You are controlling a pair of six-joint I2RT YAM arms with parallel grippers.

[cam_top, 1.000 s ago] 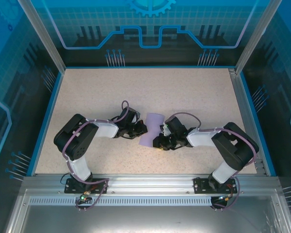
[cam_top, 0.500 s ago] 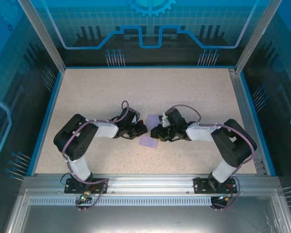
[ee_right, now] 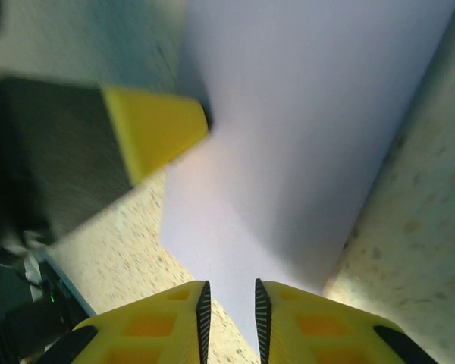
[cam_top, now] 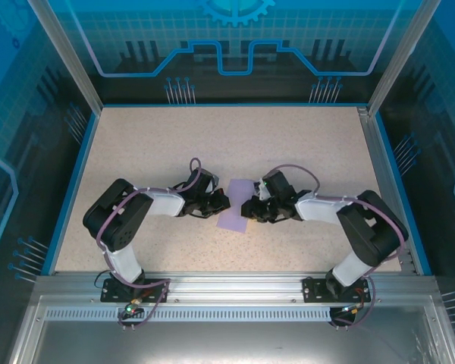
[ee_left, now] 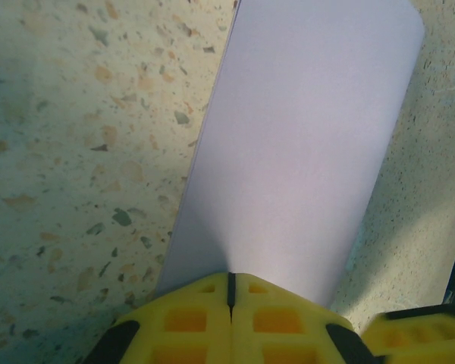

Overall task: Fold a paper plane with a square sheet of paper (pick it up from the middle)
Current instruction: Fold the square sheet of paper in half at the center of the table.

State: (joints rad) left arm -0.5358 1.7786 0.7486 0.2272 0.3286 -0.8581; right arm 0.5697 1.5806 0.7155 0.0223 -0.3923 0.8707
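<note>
**Lavender sheet caught between two grippers at mid-table**

We see the speckled beige table [cam_top: 212, 144] taking up most of the top view, framed by blue-lit walls. The left arm [cam_top: 136, 208] and the right arm [cam_top: 341, 212] both bend inward from their bases at the near edge, and their wrists meet near the middle of the table. Between them lies the sheet of paper [cam_top: 237, 206], pale lavender and low over the surface, with one arm's tip at each side of it.

From the left wrist, we see the sheet [ee_left: 303, 152] run away from the camera as a long smooth band. Its far end reaches the top of the view, and the table shows on both sides of it. The left gripper [ee_left: 230, 282] is pressed together on the sheet's near edge, its yellow fingers meeting in a thin dark seam.

From the right wrist, the sheet [ee_right: 311, 136] fills the upper part of the view. The right gripper [ee_right: 229, 292] has its toothed fingers a narrow slit apart, and the sheet's edge comes down to that slit. We cannot tell whether the pads touch the paper. A yellow finger [ee_right: 155, 125] of the left gripper lies against the sheet's far side.
</note>
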